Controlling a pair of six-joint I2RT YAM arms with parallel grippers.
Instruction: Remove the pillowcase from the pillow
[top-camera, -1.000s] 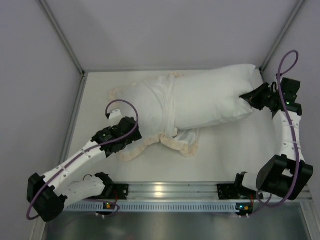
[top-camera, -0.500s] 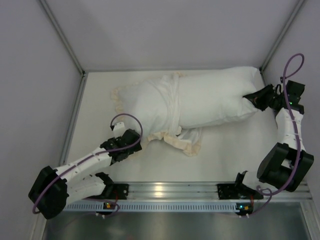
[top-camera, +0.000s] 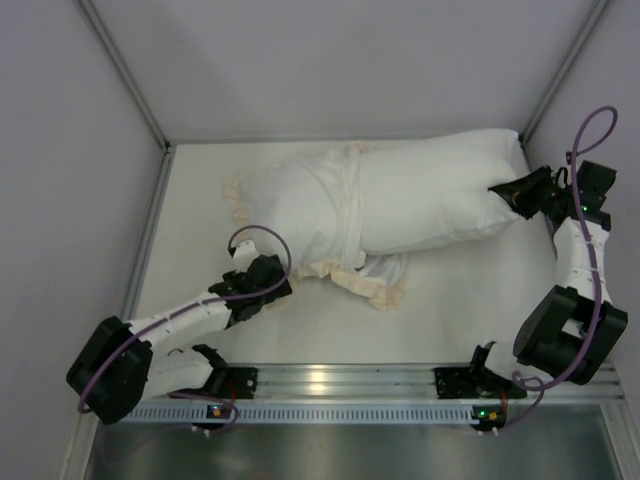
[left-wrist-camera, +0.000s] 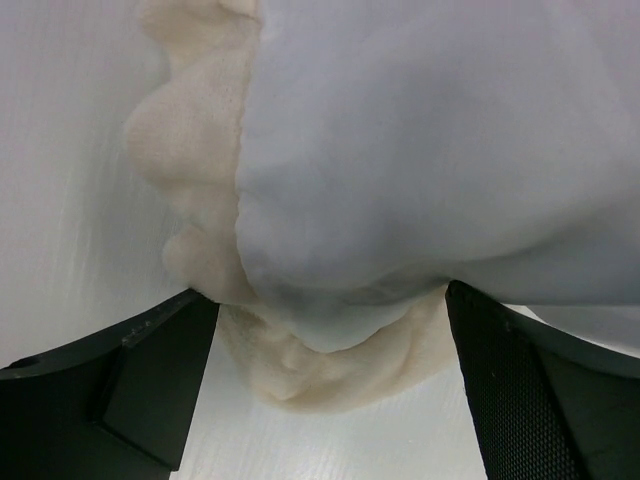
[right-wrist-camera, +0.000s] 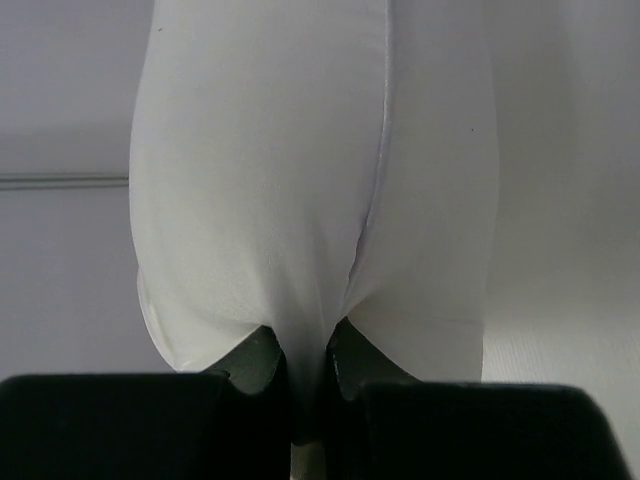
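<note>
Pillow (top-camera: 430, 195): lies across the far part of the table (top-camera: 460, 300), long side running left to right. Its right half is bare and reaches toward the far right corner.
Pillowcase (top-camera: 295, 200): covers the pillow's left half, white face up, and is gathered in folds at the pillow's middle.
Ruffle (top-camera: 375, 290): the cream edge trails onto the table along the near side and shows again at the far left corner.
Left arm (top-camera: 170, 320): stretches low from its base at the near left, the forearm slanting up and right, the wrist at the pillowcase's near left edge.
Left gripper (left-wrist-camera: 325, 345): jaws spread wide, with a bulge of white fabric and ruffle between them. Neither of the fingers (left-wrist-camera: 120, 375) is clamped on it.
Right arm (top-camera: 575, 270): elbow folded at the right edge, the forearm running away along that side, the wrist turned left toward the pillow's end.
Right gripper (right-wrist-camera: 305, 350): pinched tight on the pillow's end fabric, just at the seam (right-wrist-camera: 375, 180).
</note>
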